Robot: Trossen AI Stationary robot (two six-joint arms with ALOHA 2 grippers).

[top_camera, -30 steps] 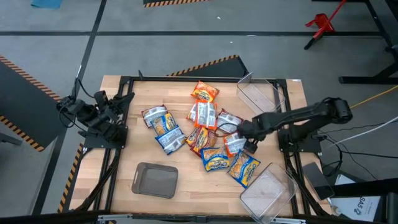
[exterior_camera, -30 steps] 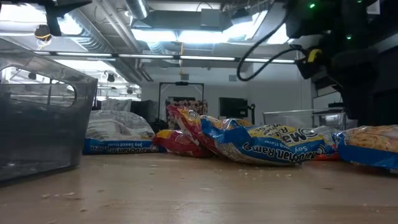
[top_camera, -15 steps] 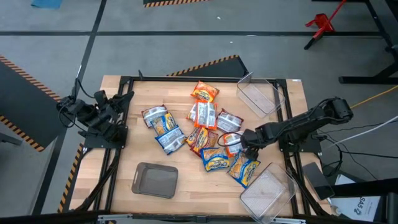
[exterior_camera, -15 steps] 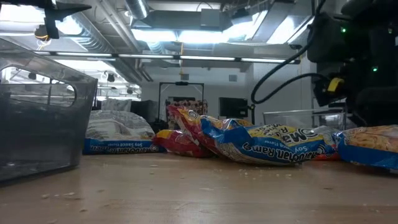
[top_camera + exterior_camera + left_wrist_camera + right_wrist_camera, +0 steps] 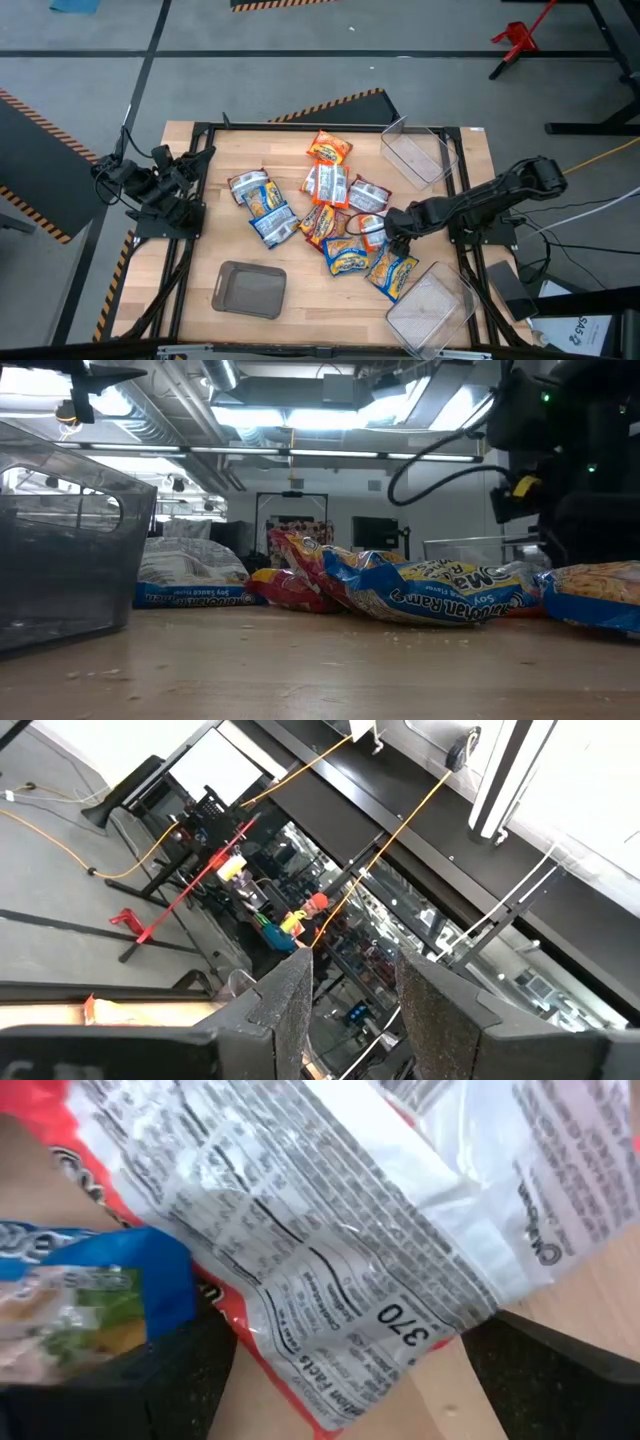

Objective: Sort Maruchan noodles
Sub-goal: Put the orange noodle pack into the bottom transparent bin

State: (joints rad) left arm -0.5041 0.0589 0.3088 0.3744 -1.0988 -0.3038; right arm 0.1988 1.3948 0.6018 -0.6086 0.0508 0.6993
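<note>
Several Maruchan noodle packets (image 5: 325, 205) lie in a loose, overlapping pile on the middle of the wooden table (image 5: 200, 260). They are blue-yellow, orange-red and silver-white. My right gripper (image 5: 386, 228) points down, low over the pile's right side. It is open, its fingers (image 5: 195, 1370) on either side of the end of a silver-white packet with red edges (image 5: 330, 1270), which lies printed back up. A blue packet (image 5: 70, 1280) lies beside one finger. My left gripper (image 5: 197, 163) waits open at the table's left edge, tilted up toward the room (image 5: 350, 1000). My right gripper comes from above with its fingers astride the near end of the silver-white packet (image 5: 400, 1330), which lies flat on the pile. Whether the fingers touch it or the blue packet, I cannot tell.
A clear bin (image 5: 413, 155) stands at the far right and another (image 5: 432, 305) at the near right corner. A grey tray (image 5: 248, 290) sits near the front, left of the pile. In the low view the grey tray's wall (image 5: 70, 560) fills the left.
My right gripper has sunk toward the pile and shifted a little toward the table's near edge, tipping to point straight down. It has stayed open. The packets have not moved.
</note>
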